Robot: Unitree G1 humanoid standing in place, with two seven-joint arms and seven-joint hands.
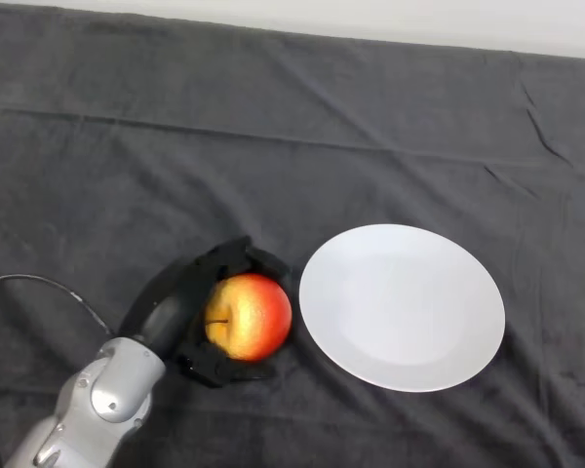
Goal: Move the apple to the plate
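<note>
You have bare cloth (pixel 273 127) all around; only the plate (pixel 402 306) sits just right of the hand (pixel 190 302) cupping the apple (pixel 249 316)
</note>
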